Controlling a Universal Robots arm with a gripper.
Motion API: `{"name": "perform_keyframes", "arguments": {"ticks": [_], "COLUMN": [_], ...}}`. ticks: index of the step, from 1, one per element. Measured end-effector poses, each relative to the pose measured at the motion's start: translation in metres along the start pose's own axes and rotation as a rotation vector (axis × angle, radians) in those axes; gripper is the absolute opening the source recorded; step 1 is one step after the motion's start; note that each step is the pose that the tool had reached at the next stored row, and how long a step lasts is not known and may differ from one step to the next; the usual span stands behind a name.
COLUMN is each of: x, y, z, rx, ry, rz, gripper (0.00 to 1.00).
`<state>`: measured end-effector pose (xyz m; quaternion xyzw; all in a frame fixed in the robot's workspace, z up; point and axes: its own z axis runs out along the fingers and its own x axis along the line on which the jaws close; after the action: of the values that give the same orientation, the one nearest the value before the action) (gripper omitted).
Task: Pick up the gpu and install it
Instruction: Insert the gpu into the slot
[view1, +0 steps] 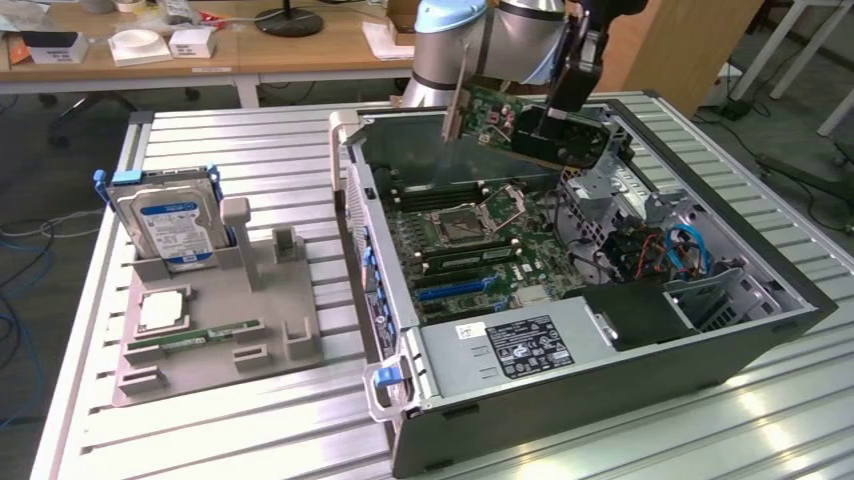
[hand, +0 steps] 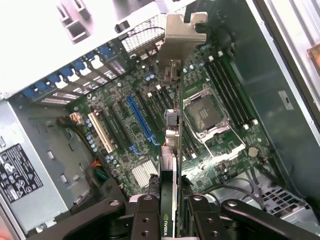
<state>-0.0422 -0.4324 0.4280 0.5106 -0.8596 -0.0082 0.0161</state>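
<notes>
Jaws of the gripper (hand: 170, 210) pinch one gpu (view1: 491, 112) above one open case (view1: 601, 390). One hard drive (view1: 167, 222) and one memory stick (view1: 198, 336) sit in the tray (view1: 287, 312) beside it.

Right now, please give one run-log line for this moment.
jaws: shut on gpu | gpu: held above open computer case, over motherboard | installed: not yet

You will find the computer case (view1: 747, 330) on the table (view1: 227, 140), at the exterior view's right. The motherboard (view1: 494, 235) lies inside it. The gpu (view1: 514, 115) hangs on its edge in the gripper (hand: 172, 220), up over the far end of the case. A tray (view1: 287, 330) sits beside the case, on the exterior view's left. On the tray, the hard drive (view1: 167, 225) stands at the far end, and the memory stick (view1: 214, 333) lies nearer the camera.
</notes>
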Motion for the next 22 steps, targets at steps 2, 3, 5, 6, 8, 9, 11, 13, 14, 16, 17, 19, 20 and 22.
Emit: {"name": "perform_keyframes", "arguments": {"ticks": [2,3,5,6,8,9,11,13,14,16,17,19,20,22], "x": [0.0000,0.0000,0.0000,0.0000,0.0000,0.0000,0.0001,0.0001,0.0001,0.0001,0.0001,0.0001,0.0001,0.0002], "y": [0.0000,0.0000,0.0000,0.0000,0.0000,-0.0001,-0.0001,-0.0001,-0.0001,-0.0001,-0.0001,-0.0001,-0.0001,-0.0002], "z": [0.0001,0.0002,0.0003,0.0003,0.0005,0.0006,0.0007,0.0008,0.0009,0.0011,0.0012,0.0013,0.0014,0.0016], "rx": [0.0005,0.0007,0.0012,0.0015,0.0020,0.0023,0.0027,0.0032,0.0034,0.0039,0.0041,0.0047,0.0049,0.0054], "ry": [0.0008,0.0011,0.0019,0.0023,0.0030,0.0034,0.0042,0.0049,0.0053,0.0060,0.0064,0.0073,0.0077,0.0084], "rz": [-0.025,-0.037,-0.064,-0.076,-0.101,-0.113,-0.137,-0.162,-0.174,-0.200,-0.213,-0.238,-0.250,-0.277], "gripper": [0.26,0.26,0.26,0.26,0.26,0.26,0.26,0.26,0.26,0.26,0.26,0.26,0.26,0.26]}}
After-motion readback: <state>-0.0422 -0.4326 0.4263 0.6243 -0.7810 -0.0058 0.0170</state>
